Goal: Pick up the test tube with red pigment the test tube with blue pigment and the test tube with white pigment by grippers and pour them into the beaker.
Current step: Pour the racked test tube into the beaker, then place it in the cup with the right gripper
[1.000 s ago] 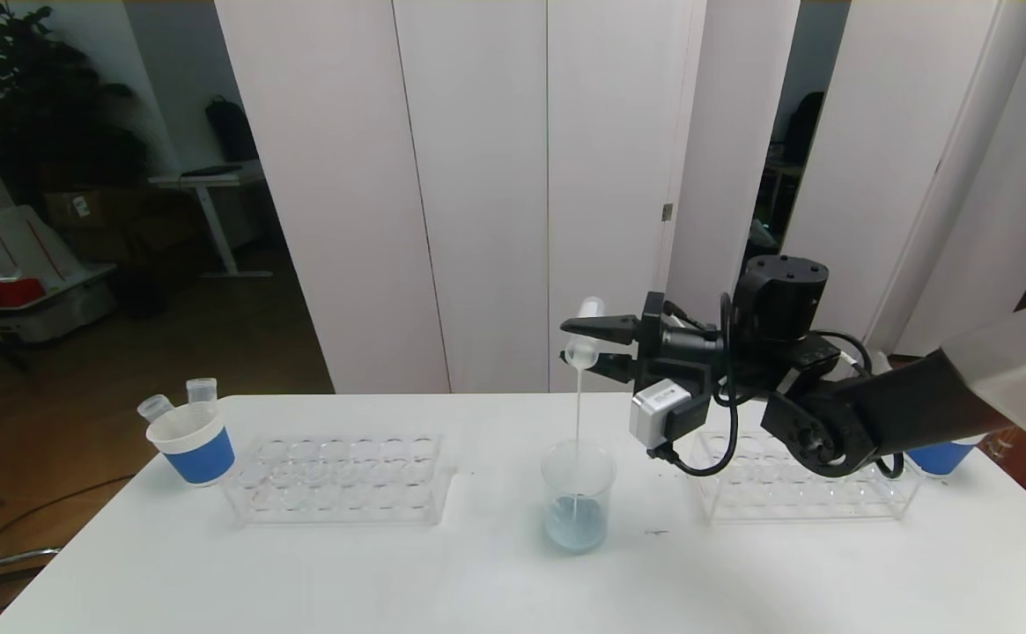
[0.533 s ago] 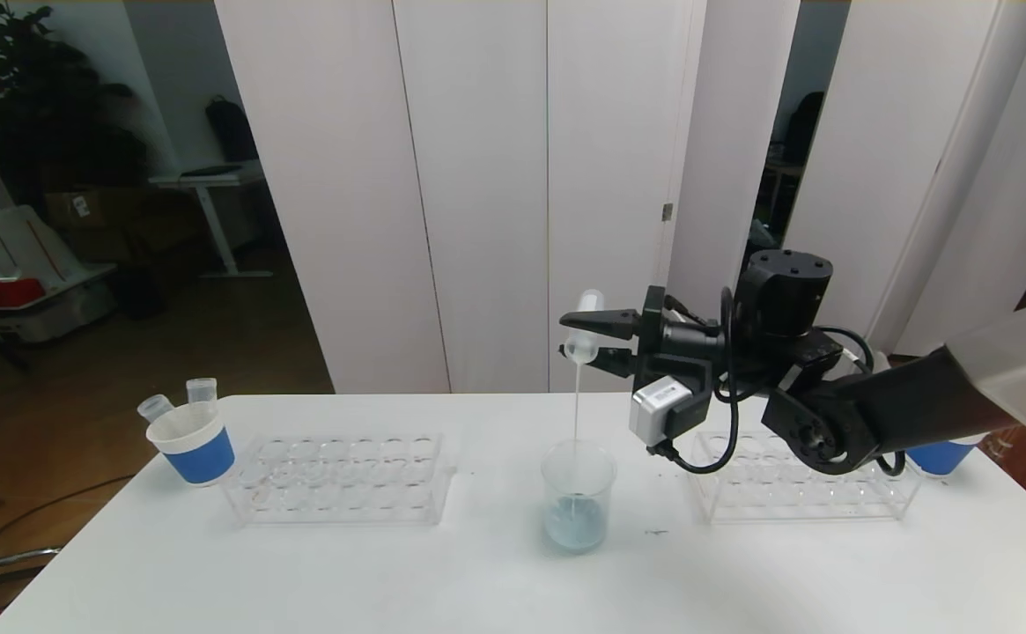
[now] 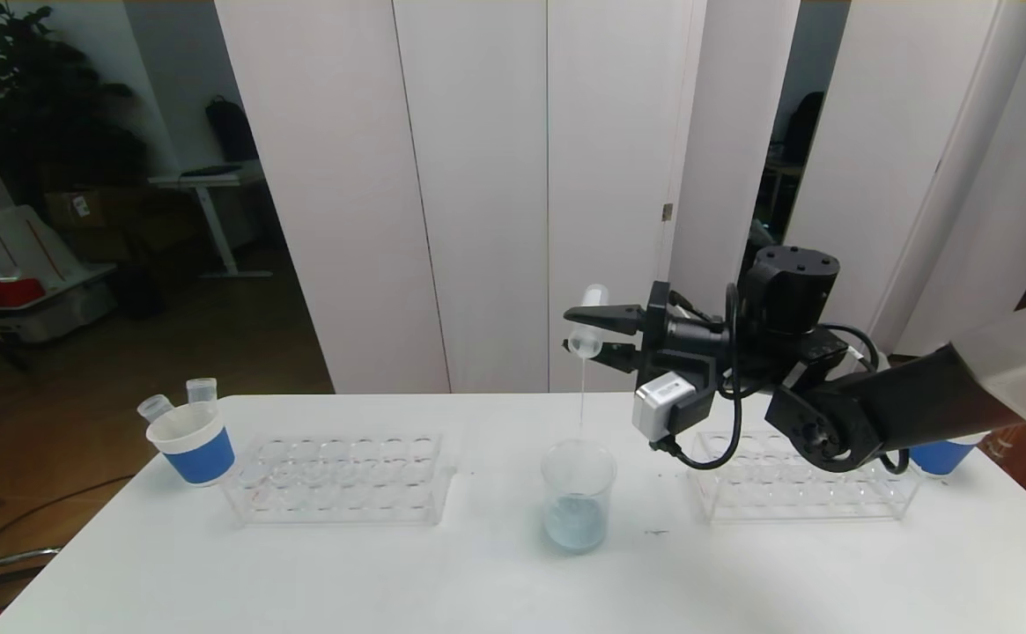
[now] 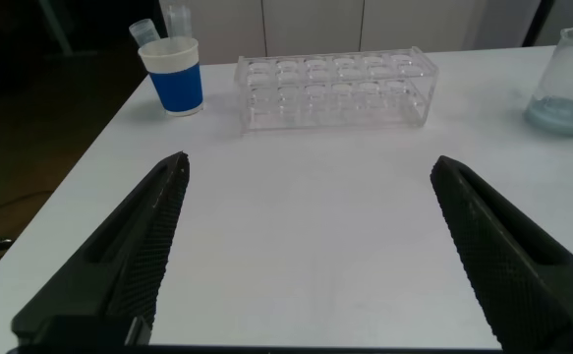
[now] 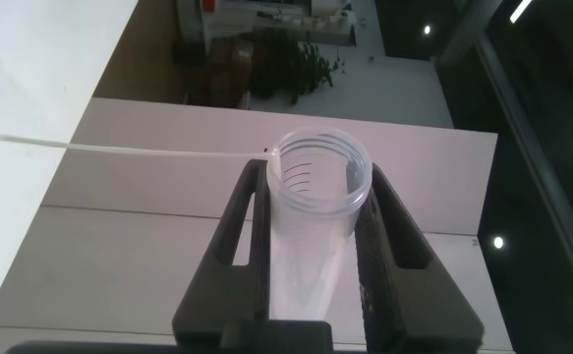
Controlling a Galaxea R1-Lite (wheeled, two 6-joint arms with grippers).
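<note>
Right gripper (image 3: 599,342) is raised above the table (image 3: 477,572), its fingers (image 5: 257,226) pinching the test tube with white pigment (image 3: 590,320). The tube is tipped mouth-down, and a thin whitish stream (image 3: 582,396) falls from it toward the beaker (image 3: 576,496), which stands near the middle of the table, directly below.

The beaker holds a shallow pool of pale blue liquid. Judgement: the blue pigment is already in, and white is mixing with it. The stream looks fine, and in the right wrist view the tube (image 5: 315,211) appears almost clear, so this pour is probably near its end.

Two spent-looking tubes (image 3: 180,394) stand in the blue paper cup (image 3: 193,443) at far left. The left rack (image 3: 341,475) and the right rack (image 3: 799,489) both appear empty of filled tubes, though the arm hides part of the right rack. A second blue cup (image 3: 940,456) sits at far right.

No red tint is evident in the beaker; whether red has been poured cannot be told.

Left gripper (image 4: 311,246) hovers low over the near left of the table, fingers spread wide, holding nothing.

Remaining, by judgement: finish draining, then discard the tube.
</note>
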